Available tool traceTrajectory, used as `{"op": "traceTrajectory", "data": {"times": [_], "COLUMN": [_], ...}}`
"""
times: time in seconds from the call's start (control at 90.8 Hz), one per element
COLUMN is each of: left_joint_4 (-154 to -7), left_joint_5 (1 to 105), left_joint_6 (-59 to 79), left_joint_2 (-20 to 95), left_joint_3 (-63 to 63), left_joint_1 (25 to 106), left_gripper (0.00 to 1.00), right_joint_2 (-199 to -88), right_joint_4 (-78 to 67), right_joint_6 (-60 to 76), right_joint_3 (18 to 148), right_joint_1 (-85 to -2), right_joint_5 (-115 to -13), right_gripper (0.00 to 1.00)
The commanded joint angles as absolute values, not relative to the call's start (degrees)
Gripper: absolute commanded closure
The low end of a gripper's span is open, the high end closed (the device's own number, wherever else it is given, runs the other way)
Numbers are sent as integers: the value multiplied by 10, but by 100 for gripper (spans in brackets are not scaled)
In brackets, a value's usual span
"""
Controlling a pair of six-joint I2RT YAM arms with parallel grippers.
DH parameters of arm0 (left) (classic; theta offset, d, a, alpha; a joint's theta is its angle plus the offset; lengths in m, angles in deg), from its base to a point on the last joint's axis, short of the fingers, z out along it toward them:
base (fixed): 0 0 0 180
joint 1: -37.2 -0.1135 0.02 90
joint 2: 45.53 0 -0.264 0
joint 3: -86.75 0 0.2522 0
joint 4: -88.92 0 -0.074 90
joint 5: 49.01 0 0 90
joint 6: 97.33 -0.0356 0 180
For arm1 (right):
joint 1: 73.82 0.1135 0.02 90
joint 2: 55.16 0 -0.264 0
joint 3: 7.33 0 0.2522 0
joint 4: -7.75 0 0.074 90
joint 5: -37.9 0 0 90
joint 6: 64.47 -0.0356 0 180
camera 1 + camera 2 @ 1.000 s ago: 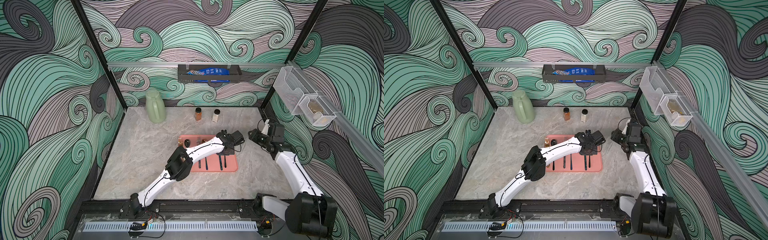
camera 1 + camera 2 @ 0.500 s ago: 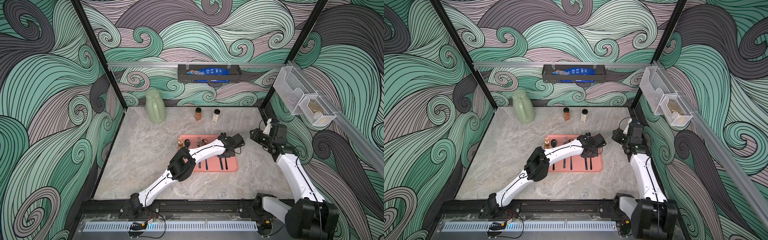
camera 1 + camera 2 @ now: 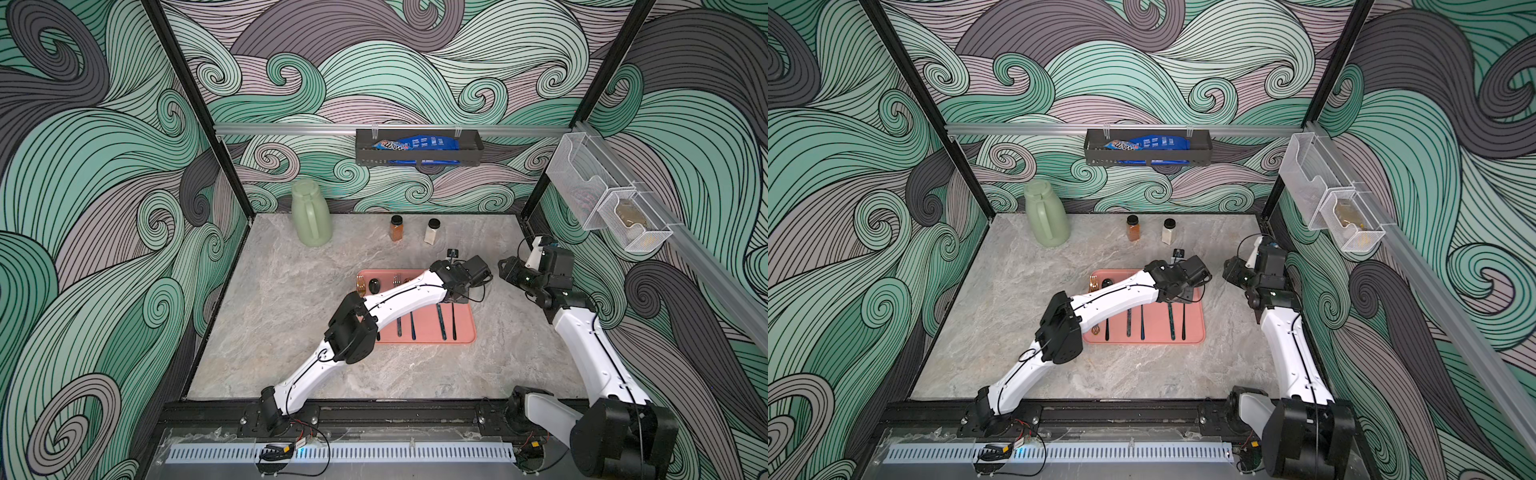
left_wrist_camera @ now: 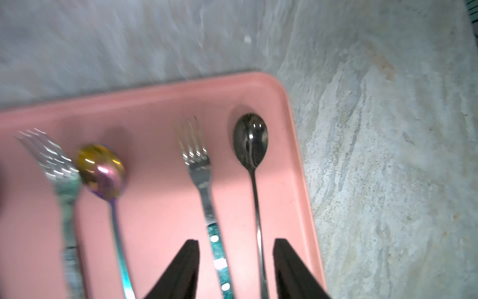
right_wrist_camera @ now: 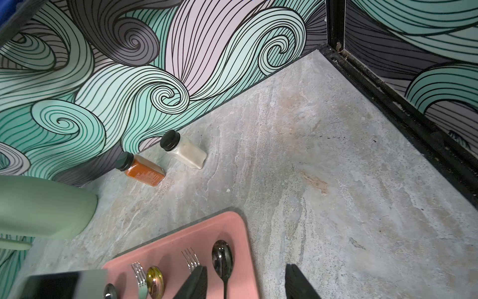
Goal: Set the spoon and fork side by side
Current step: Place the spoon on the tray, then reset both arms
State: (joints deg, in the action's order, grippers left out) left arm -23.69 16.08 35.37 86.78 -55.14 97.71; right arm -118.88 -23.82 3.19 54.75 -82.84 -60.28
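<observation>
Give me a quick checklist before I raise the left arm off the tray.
1. Left tool open, gripping nothing: ok.
2. Teal-handled fork and black spoon side by side, heads the same way: ok.
3. Both lie inside the pink tray: ok.
4. Left tool's fingers clear of both handles, which run between them: ok in the left wrist view.
5. Tool height above the tray: cannot tell.
6. Right tool open, empty, apart from the left arm in both top views: ok.
</observation>
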Motion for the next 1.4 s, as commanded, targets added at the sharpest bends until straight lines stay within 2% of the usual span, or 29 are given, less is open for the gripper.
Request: {"op": "traceTrajectory", "data": {"times": [0.0, 0.099, 0.198, 0.319, 0.396, 0.528, 0.683, 0.727, 0.903, 1.178, 1.387], "left_joint_4": [-278, -417, -550, -630, -687, -788, -893, -877, -943, -1207, -1317], "left_joint_5": [-9, -75, -84, -44, -34, -35, -49, -51, -1, 99, 169], "left_joint_6": [225, 128, 65, 61, 44, 3, -43, -34, -60, -111, -118], "left_joint_2": [731, 598, 473, 369, 317, 294, 299, 295, 286, 355, 430], "left_joint_3": [-456, -271, -93, 72, 155, 278, 359, 358, 404, 494, 513], "left_joint_1": [974, 954, 908, 819, 768, 694, 630, 613, 535, 490, 451], "left_gripper": [32, 17, 10, 6, 4, 4, 3, 3, 2, 2, 2], "right_joint_2": [-1180, -1176, -1163, -1131, -1108, -1098, -1137, -1154, -1228, -1333, -1400], "right_joint_4": [-208, -179, -131, -34, 49, 206, 309, 339, 461, 598, 705], "right_joint_6": [56, 68, 92, 121, 148, 215, 251, 253, 246, 237, 228], "right_joint_3": [531, 517, 486, 415, 361, 281, 241, 230, 199, 186, 171], "right_joint_1": [-831, -831, -828, -816, -798, -748, -723, -723, -724, -727, -729], "right_joint_5": [-622, -614, -608, -589, -564, -513, -486, -487, -502, -517, -532], "right_gripper": [44, 41, 38, 33, 19, 2, 1, 1, 1, 1, 1]}}
